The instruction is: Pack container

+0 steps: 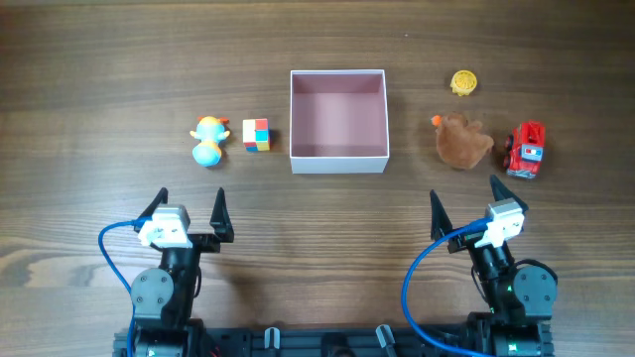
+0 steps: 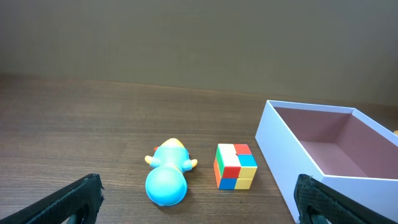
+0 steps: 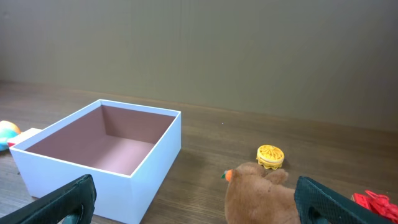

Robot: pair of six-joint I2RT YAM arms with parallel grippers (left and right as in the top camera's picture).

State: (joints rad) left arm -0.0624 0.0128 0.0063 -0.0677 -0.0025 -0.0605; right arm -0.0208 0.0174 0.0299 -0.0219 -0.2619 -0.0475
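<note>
The container (image 1: 337,161), a square white box with a dusty-pink inside, stands empty at the table's middle back; it also shows in the left wrist view (image 2: 292,168) and the right wrist view (image 3: 149,168). A blue duck toy (image 1: 207,141) (image 2: 166,180) and a colour cube (image 1: 256,134) (image 2: 236,165) lie to its left. A brown plush (image 1: 462,141) (image 3: 264,196), a yellow disc toy (image 1: 462,82) (image 3: 270,156) and a red toy truck (image 1: 526,150) (image 3: 373,202) lie to its right. My left gripper (image 1: 190,205) (image 2: 199,202) and right gripper (image 1: 464,198) (image 3: 196,202) are open and empty, near the front edge.
The wooden table (image 1: 89,119) stretches bare to the left and right of the toys. Blue cables (image 1: 114,238) run beside each arm base at the front edge.
</note>
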